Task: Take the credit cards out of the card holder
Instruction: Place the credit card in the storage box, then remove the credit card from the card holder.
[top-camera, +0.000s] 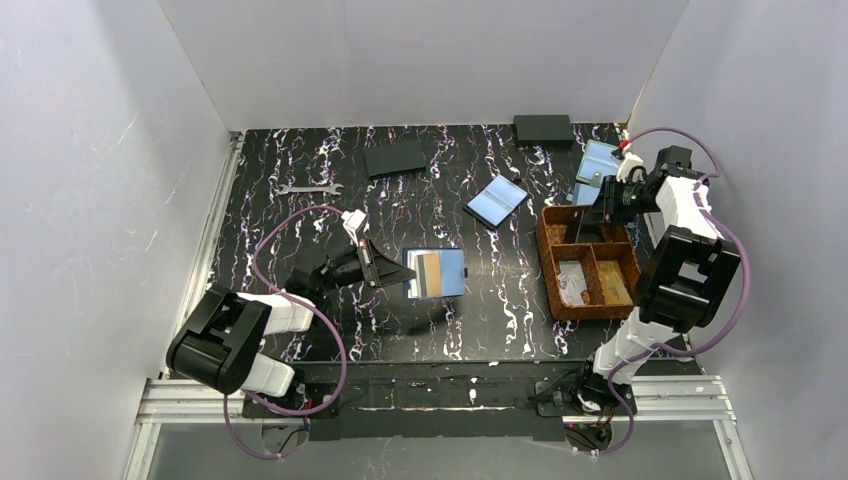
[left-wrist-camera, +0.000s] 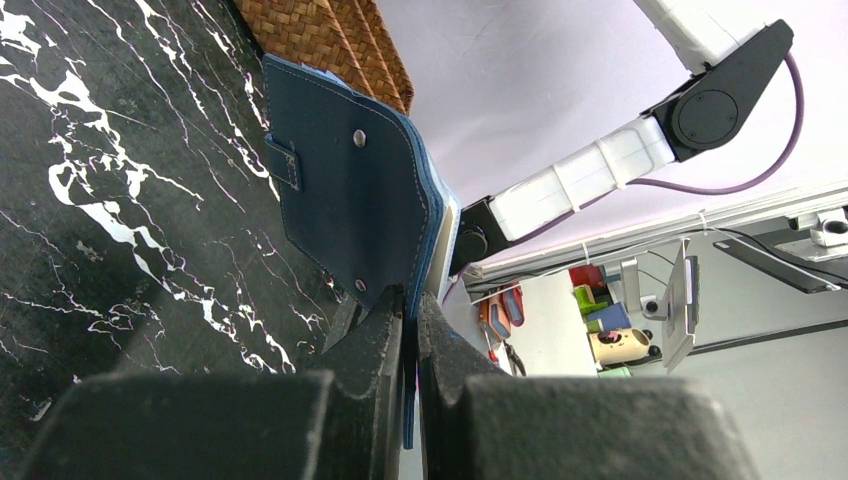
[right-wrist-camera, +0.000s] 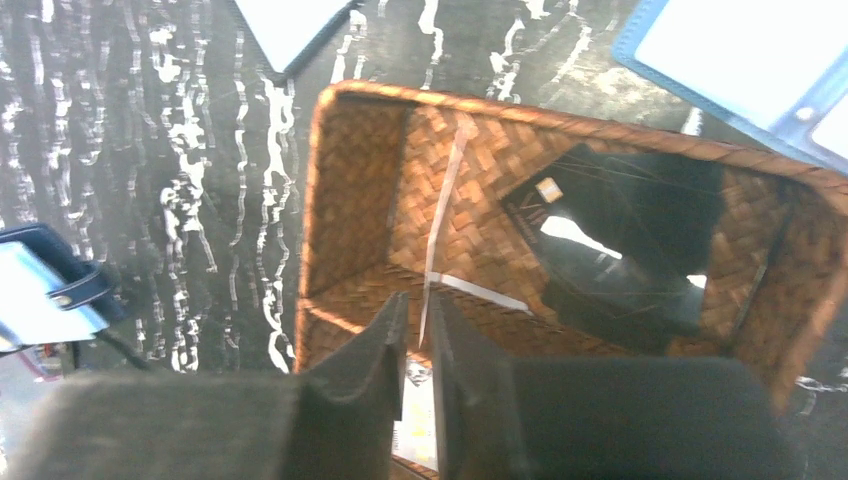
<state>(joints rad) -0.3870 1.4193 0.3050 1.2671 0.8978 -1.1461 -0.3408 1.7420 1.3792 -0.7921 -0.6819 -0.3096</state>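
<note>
My left gripper (top-camera: 390, 272) is shut on the edge of the navy card holder (top-camera: 452, 272) and holds it open off the table. A grey card (top-camera: 425, 272) and an orange-tan card (top-camera: 438, 272) show in its light blue pockets. In the left wrist view the fingers (left-wrist-camera: 385, 330) pinch the holder's navy outside (left-wrist-camera: 350, 180). My right gripper (top-camera: 598, 215) hangs over the brown woven tray (top-camera: 548, 262) with its jaws slightly apart (right-wrist-camera: 420, 305). A thin pale card edge (right-wrist-camera: 447, 200) stands just beyond the tips. A dark card (right-wrist-camera: 620, 250) lies in the tray (right-wrist-camera: 330, 200).
Pale blue pouches lie at mid-table (top-camera: 497, 201) and the back right (top-camera: 598, 160). Black pads (top-camera: 395, 158) (top-camera: 543, 128) and a wrench (top-camera: 310, 188) lie at the back. Papers (top-camera: 572, 285) fill the tray's near compartments.
</note>
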